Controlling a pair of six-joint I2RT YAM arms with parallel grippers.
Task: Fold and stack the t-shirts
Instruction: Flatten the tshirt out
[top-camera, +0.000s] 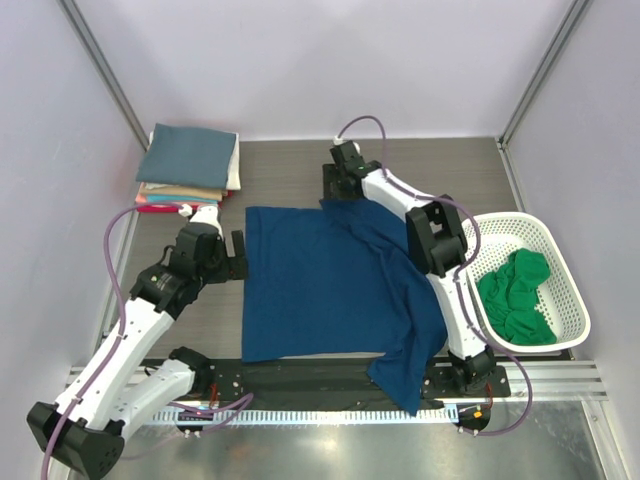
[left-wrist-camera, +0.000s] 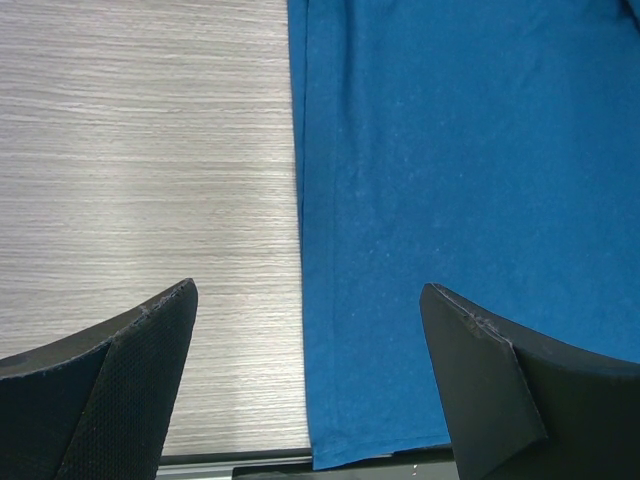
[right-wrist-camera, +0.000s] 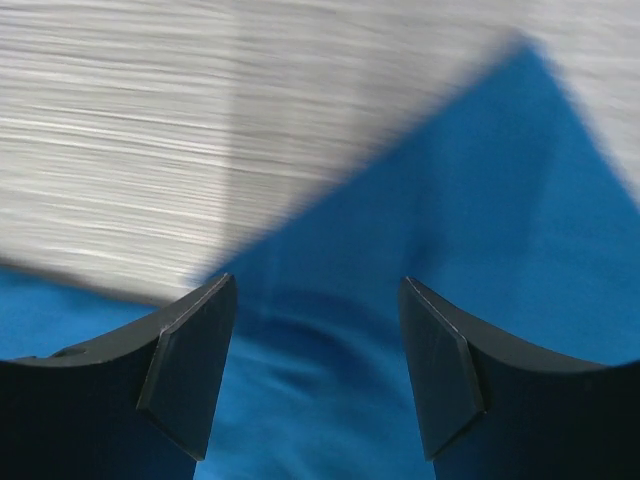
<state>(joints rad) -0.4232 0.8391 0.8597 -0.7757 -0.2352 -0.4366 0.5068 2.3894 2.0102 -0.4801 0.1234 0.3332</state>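
A navy blue t-shirt (top-camera: 320, 285) lies spread on the table, its right side folded over towards the middle and one sleeve hanging past the near edge. My left gripper (top-camera: 238, 256) stands open at the shirt's left side; in the left wrist view the hem (left-wrist-camera: 305, 300) runs between the two fingers. My right gripper (top-camera: 334, 192) hovers open over the shirt's far corner (right-wrist-camera: 480, 200), with cloth below the jaws and none between them. A stack of folded t-shirts (top-camera: 190, 165) sits at the far left. A bright green t-shirt (top-camera: 520, 298) lies crumpled in the basket.
The white mesh basket (top-camera: 565, 270) stands at the right edge of the table. The stack is close behind my left arm. A black strip and a metal rail (top-camera: 300, 375) run along the near edge. Walls close in the table on three sides.
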